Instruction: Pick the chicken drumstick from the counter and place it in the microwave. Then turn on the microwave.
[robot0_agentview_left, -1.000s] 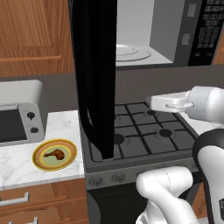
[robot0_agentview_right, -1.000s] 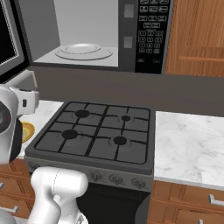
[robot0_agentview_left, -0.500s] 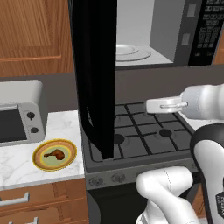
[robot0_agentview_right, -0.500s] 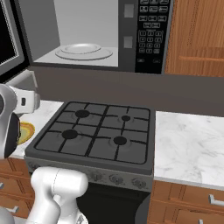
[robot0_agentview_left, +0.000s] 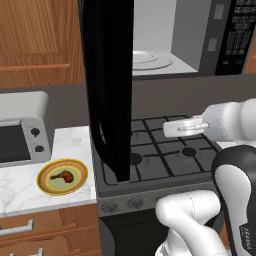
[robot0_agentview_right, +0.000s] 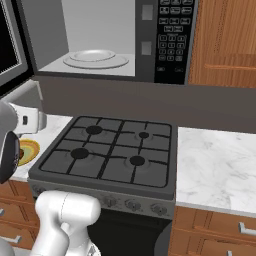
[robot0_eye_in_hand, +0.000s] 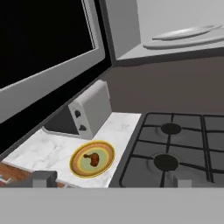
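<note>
We found the chicken drumstick (robot0_agentview_left: 63, 175) lying on a yellow plate (robot0_agentview_left: 47, 186) at the lower left of the left base view, on the white marble counter (robot0_agentview_left: 70, 142); the plate sat just beside the left edge of the gas stovetop (robot0_agentview_left: 165, 155), and a silver toaster oven (robot0_agentview_left: 22, 132) stood behind it at the left edge of the frame; in the hand view the same drumstick (robot0_eye_in_hand: 92, 159) showed low and left of centre, small on its plate (robot0_eye_in_hand: 79, 168), with the toaster oven (robot0_eye_in_hand: 87, 111) above it and the stovetop (robot0_eye_in_hand: 175, 148) to the lower right.

The microwave (robot0_agentview_left: 220, 37) hung across the top of the left base view with its black door (robot0_agentview_left: 107, 85) swung wide open, edge-on down the middle of the frame; the grey-white inside and the round glass turntable (robot0_agentview_left: 147, 59) lay exposed; in the right base view the turntable (robot0_agentview_right: 95, 57) sat at upper centre with the keypad (robot0_agentview_right: 172, 35) to its right.

The gripper (robot0_agentview_left: 172, 129) hovered over the stovetop at centre right of the left base view, pointing toward the frame's left, well apart from the drumstick; its fingers (robot0_eye_in_hand: 41, 178) barely rose at the bottom of the hand view, set far apart, so we noted the claw as wide and holding nothing.
</note>
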